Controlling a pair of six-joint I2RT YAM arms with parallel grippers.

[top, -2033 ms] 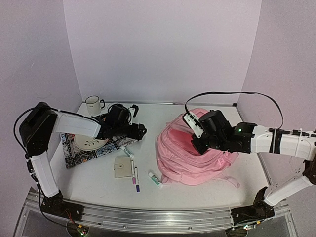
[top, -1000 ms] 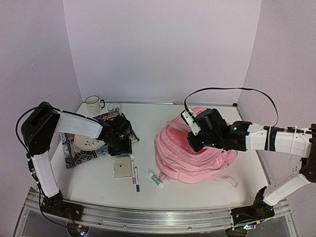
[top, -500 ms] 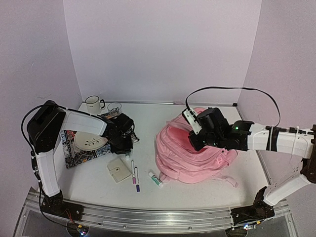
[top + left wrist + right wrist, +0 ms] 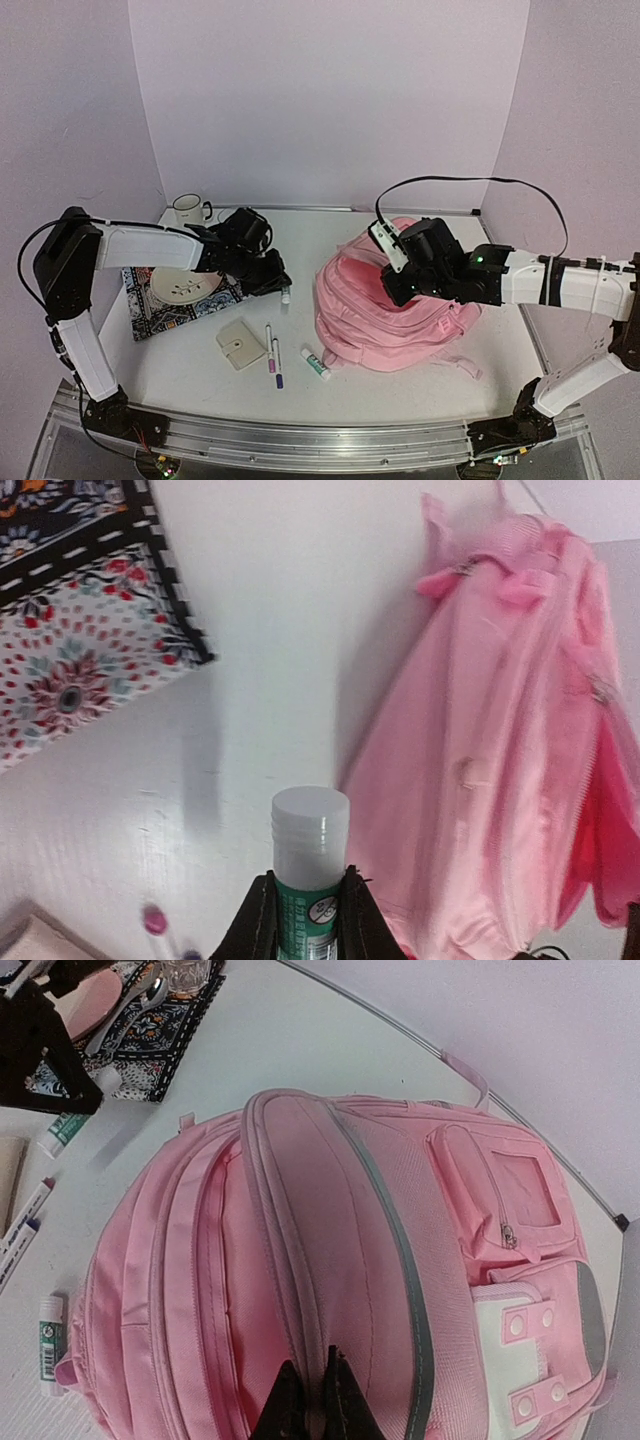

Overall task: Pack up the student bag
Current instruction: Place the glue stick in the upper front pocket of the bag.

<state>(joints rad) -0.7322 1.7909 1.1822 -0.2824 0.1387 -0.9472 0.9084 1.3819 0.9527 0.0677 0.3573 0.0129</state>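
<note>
Mug (image 4: 187,212) sits far left at the back. Mat (image 4: 150,318) with plate (image 4: 178,288) is on the left of the desk (image 4: 300,235). That's table setting, probably not bag cargo.

Left hand (image 4: 307,900): jaws narrow, clamped on the green body of a glue stick (image 4: 310,825). The white cap pokes out past the fingertips. It's off the desk just right of the mat and aimed at the bag (image 4: 360,310). Gripping the body means the cap end goes in first, my read.

Loose on the near desk: wallet (image 4: 240,345), two pens (image 4: 268,340), and a second stick (image 4: 316,364) just left of the bag's near edge. They look queued for packing.

The bag lies on the right half of the desk, front pockets up. The main compartment looks unzipped, with its mouth facing left toward the other arm.

Right hand (image 4: 313,1380): jaws almost closed, pinching a fold of bag fabric beside the grey-trimmed zip edge. It touches nothing else. It's likely holding the flap up so the mouth stays open, since soft fabric would sag shut otherwise.
</note>
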